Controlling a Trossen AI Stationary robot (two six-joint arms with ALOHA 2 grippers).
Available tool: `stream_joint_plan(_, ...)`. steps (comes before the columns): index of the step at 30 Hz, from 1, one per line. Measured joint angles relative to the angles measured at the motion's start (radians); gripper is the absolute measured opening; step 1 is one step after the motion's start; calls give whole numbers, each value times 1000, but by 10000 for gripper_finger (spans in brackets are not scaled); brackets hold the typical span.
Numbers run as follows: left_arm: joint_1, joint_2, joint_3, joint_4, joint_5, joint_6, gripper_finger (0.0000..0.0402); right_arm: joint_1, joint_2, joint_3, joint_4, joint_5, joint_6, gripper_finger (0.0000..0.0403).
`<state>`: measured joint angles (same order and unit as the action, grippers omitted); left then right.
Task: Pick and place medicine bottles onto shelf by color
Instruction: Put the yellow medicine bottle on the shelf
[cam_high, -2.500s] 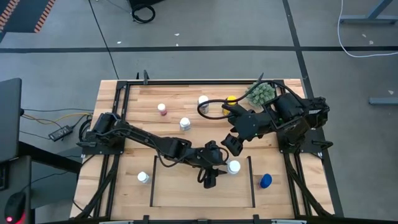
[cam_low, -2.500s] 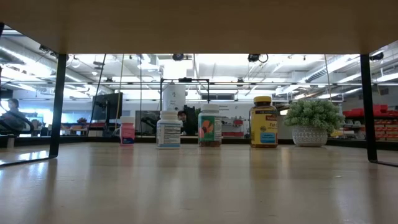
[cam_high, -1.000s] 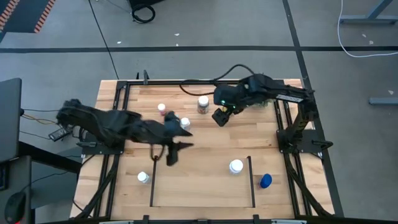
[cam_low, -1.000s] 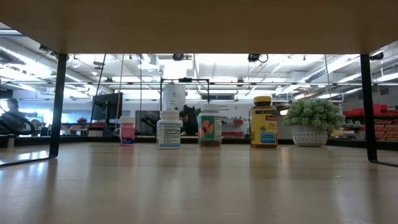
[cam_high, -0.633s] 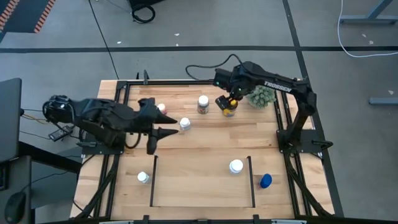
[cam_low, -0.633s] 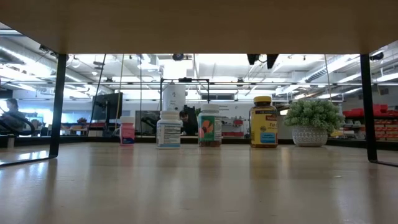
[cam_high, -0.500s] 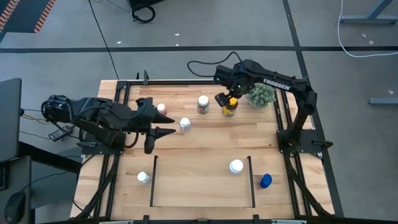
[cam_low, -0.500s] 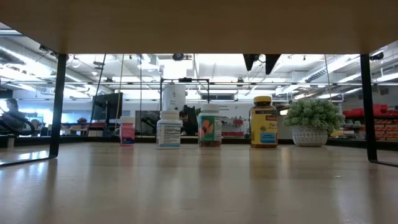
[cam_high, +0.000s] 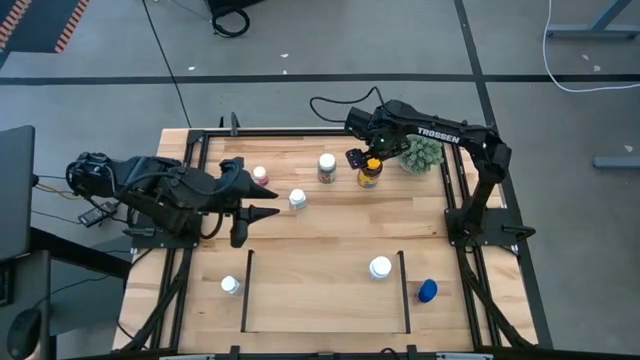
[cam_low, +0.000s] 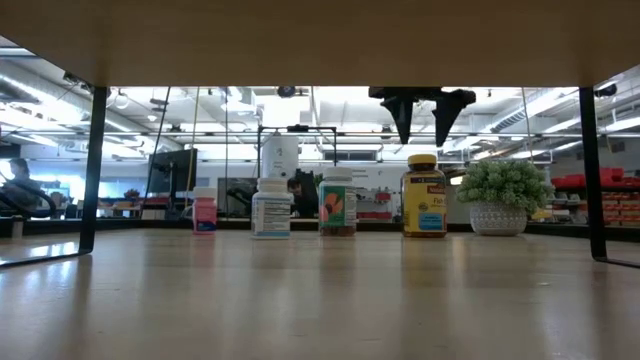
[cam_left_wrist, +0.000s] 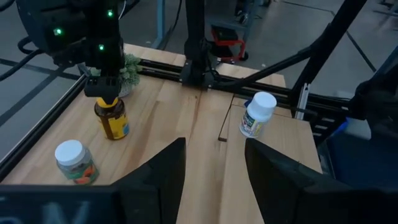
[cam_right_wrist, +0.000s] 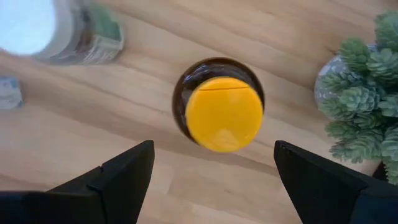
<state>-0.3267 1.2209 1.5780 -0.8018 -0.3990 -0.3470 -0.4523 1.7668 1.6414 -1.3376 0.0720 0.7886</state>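
Wooden planks fill the overhead view, and the shelf, the bay between two thin black bars, is my landmark. One white-capped bottle stands inside it by the right bar; a blue bottle sits just outside that bar, and a small white bottle just outside the left bar. My right gripper hovers over the amber bottle, well beyond the shelf beside the green plant.

From table level its jaws hang spread above the yellow cap.

My left gripper waits spread, left of the shelf.

My right wrist view shows the cap centred between open fingers. I judge most bottles remain unsorted.
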Motion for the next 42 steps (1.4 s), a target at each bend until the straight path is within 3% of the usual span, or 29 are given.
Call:
stream_joint_plan(23,-3,0,0,-5,1,3,172,-38,0,-128,170,-5,91,336)
stream_joint_plan(36,-3,0,0,-5,1,2,172,-45,0,-127,148,-7,46,231)
stream_joint_plan(42,-3,0,0,-5,1,-1,172,-45,-1,-126,102,-9,1,228)
